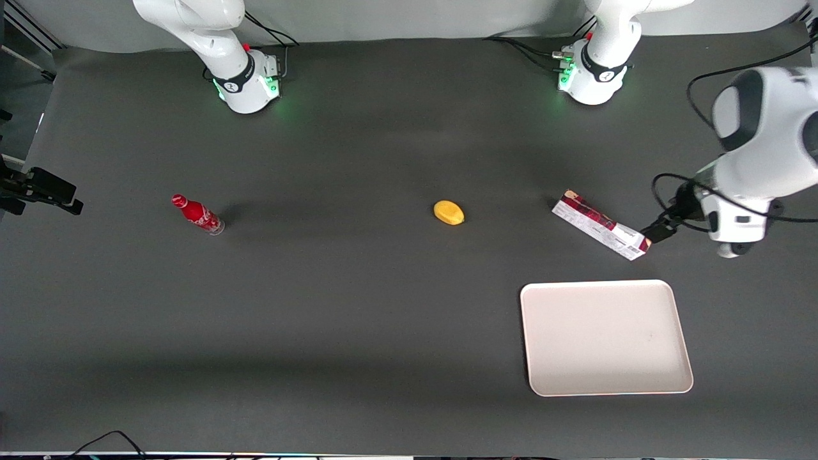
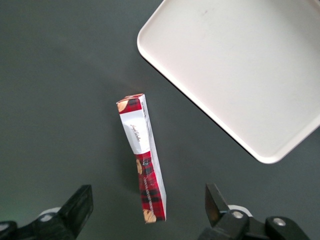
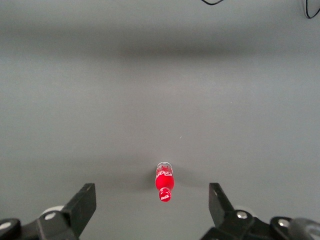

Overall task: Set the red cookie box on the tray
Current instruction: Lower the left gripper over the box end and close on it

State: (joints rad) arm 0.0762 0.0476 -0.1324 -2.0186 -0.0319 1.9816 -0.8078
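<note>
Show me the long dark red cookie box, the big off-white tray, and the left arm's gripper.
long dark red cookie box [image 2: 143, 162], left wrist view, on its plaid top face.
big off-white tray [image 1: 604, 335], front view, on its bare floor.
left arm's gripper [image 2: 149, 205], left wrist view, midway between its open fingertips, over the box's end.

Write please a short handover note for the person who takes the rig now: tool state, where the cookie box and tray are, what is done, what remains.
Left arm's tool: open, empty, hovering above one end of the red cookie box, fingers on either side of it, not touching.
Red cookie box: lying on the table, beside the tray, farther from the front camera than it.
Tray: nothing on it.
Done: approach only.
Left: lower, grasp the box, lift, carry and set it on the tray.
</note>
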